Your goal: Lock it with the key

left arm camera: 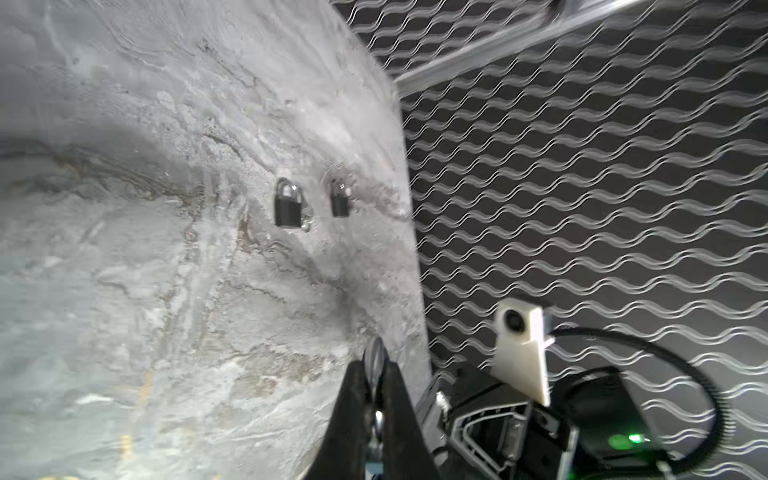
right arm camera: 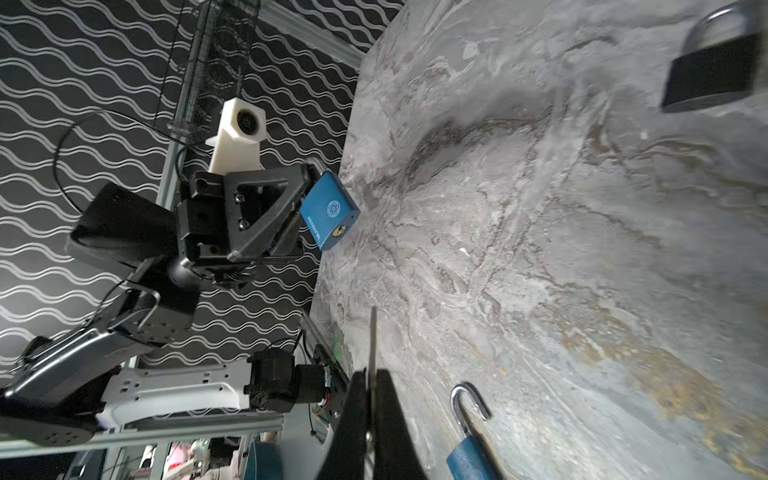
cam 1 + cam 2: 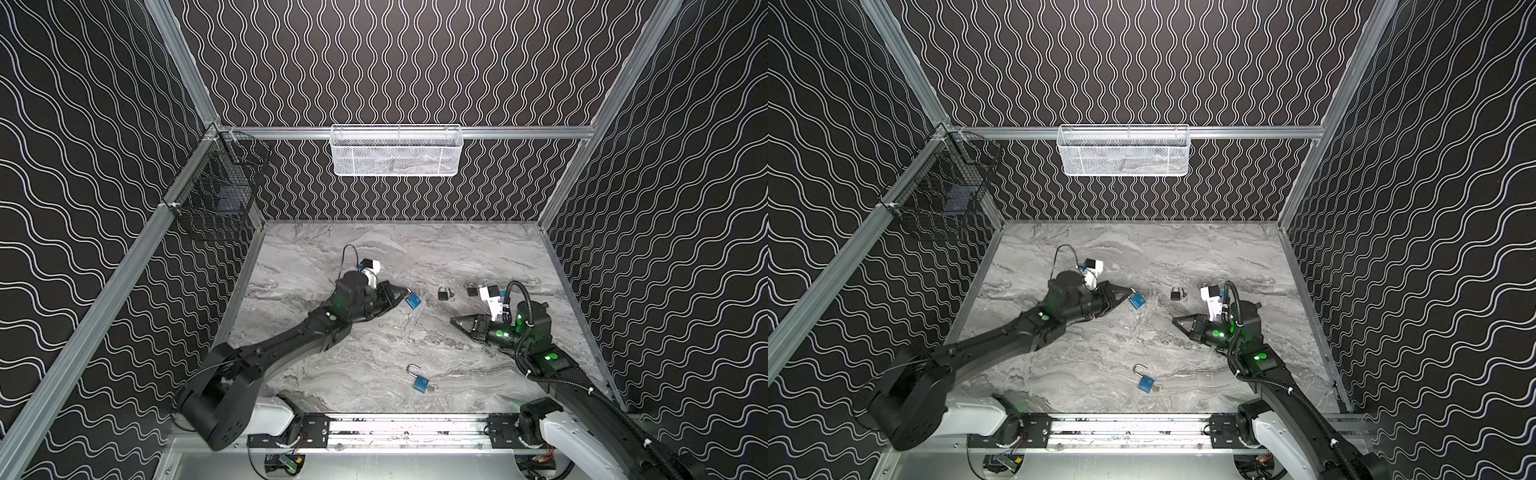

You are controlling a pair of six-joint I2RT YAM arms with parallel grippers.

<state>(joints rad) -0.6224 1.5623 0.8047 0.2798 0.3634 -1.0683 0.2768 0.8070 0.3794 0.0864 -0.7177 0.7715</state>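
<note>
Padlock (image 3: pixel 412 301) hangs from left gripper (image 3: pixel 405 293); key (image 2: pixel 372 330) in right gripper (image 3: pixel 454 321).

Pinched by its shackle in the left gripper (image 2: pixel 309 172), the held blue padlock (image 2: pixel 330 212) has a smooth satin-blue body, metal by the look, with a brass-coloured keyway in its end face. The gripper's fingers (image 2: pixel 266 208) are matt black plastic. A thin, bright metal key (image 2: pixel 372 332) juts from the tips of the right gripper (image 2: pixel 372 376) (it shows edge-on only). Well away from those tips lies the open blue padlock (image 2: pixel 469 457), its hooked shackle polished chrome. Ahead of the left gripper, the nearer black padlock (image 1: pixel 287 208) and farther black padlock (image 1: pixel 340 203) have matt black bodies and shiny steel shackles. The table (image 2: pixel 540 249) is grey and marble-veined, with a dull sheen.
</note>
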